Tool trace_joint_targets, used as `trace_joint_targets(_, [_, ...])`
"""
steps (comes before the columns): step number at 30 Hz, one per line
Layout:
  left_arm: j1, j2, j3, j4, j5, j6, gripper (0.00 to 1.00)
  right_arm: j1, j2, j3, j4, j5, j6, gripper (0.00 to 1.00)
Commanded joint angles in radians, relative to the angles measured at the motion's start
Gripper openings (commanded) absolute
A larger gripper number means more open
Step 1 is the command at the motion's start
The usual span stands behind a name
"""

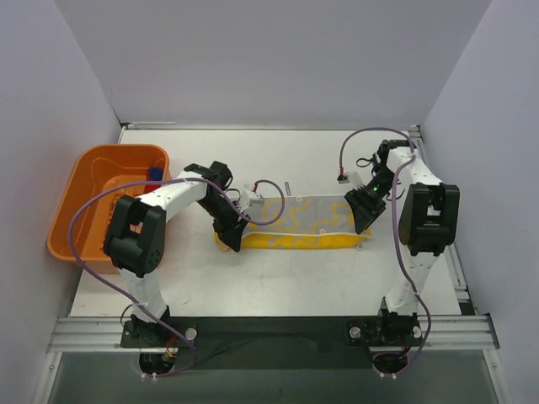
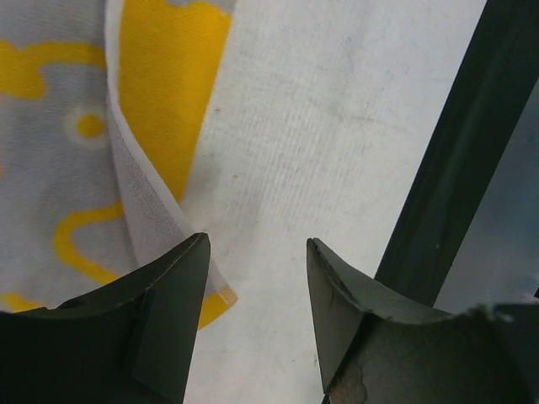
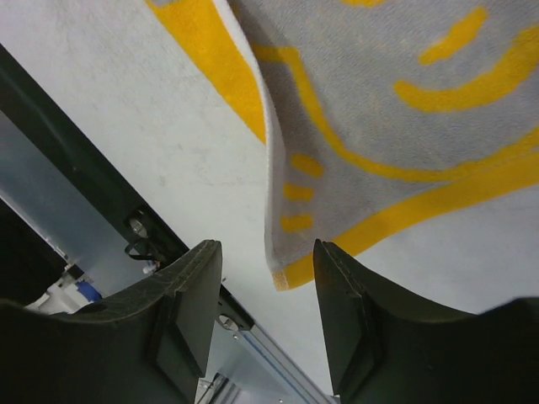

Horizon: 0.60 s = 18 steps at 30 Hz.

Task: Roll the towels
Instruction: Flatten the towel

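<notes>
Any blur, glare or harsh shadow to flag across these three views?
Top external: even light, no glare, yellow towel sharp, faint shadows beneath the arms. Left wrist: cloth blurred, near fingers dark with little detail. Right wrist: fingers dark, towel sharp.

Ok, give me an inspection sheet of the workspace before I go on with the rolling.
Surface: white table, faintly scuffed.
Job's things: yellow cloth towel with a pale grey face and yellow squiggles lies flat mid-table, one layer folded over, not yet rolled. No second towel identified.
Clutter: orange plastic tub at the left edge, with something blue and red inside, too small to identify.
Grippers: left gripper open at the towel's left end; right gripper open at its right corner.
Cables: purple cables loop over both arms.
Surroundings: white walls; metal rail at the near edge.
</notes>
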Motion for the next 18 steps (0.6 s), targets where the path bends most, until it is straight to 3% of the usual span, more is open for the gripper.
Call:
trace_joint_targets(1, [-0.010, -0.043, -0.020, -0.022, -0.013, 0.041, 0.60, 0.005, -0.056, -0.045, -0.084, 0.017, -0.020, 0.47])
trace_joint_targets(4, [-0.010, -0.048, -0.033, -0.017, -0.053, 0.043, 0.54, 0.005, -0.076, -0.098, -0.062, 0.038, -0.035, 0.42])
trace_joint_targets(9, [-0.010, -0.085, -0.064, -0.010, -0.105, 0.084, 0.26, 0.005, -0.110, -0.178, -0.046, 0.061, -0.078, 0.18])
trace_joint_targets(12, [-0.010, -0.108, -0.095, -0.008, -0.120, 0.096, 0.12, 0.005, -0.136, -0.207, -0.035, 0.072, -0.088, 0.14])
trace_joint_targets(18, [-0.018, -0.158, -0.174, -0.019, -0.149, 0.148, 0.04, 0.005, -0.177, -0.270, -0.020, 0.100, -0.111, 0.11])
